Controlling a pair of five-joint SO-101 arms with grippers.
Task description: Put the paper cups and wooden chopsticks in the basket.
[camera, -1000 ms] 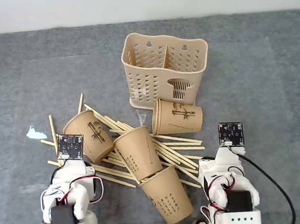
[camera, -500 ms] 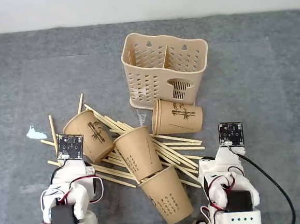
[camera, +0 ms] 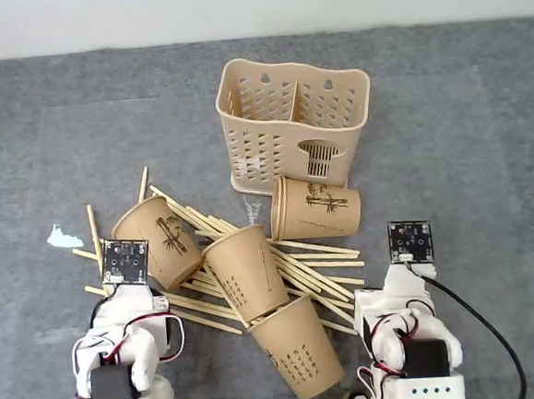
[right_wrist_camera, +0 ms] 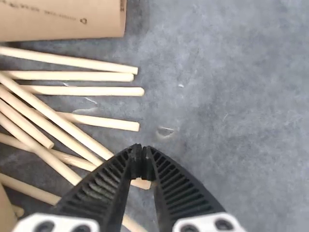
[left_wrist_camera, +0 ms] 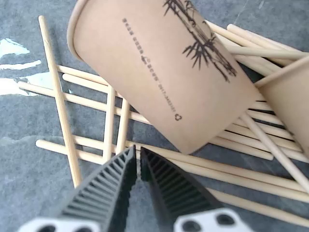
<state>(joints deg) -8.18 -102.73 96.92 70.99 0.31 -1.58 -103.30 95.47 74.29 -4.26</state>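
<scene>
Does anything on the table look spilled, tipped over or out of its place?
Yes. The four brown paper cups all lie on their sides among a scattered heap of pale wooden chopsticks, in front of the upright beige plastic basket. A small white smear or scrap marks the grey mat beside the heap.

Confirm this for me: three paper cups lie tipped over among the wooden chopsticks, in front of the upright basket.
The count is wrong. The high view shows four paper cups, not three. They lie tipped over among the wooden chopsticks, in front of the upright basket.
</scene>
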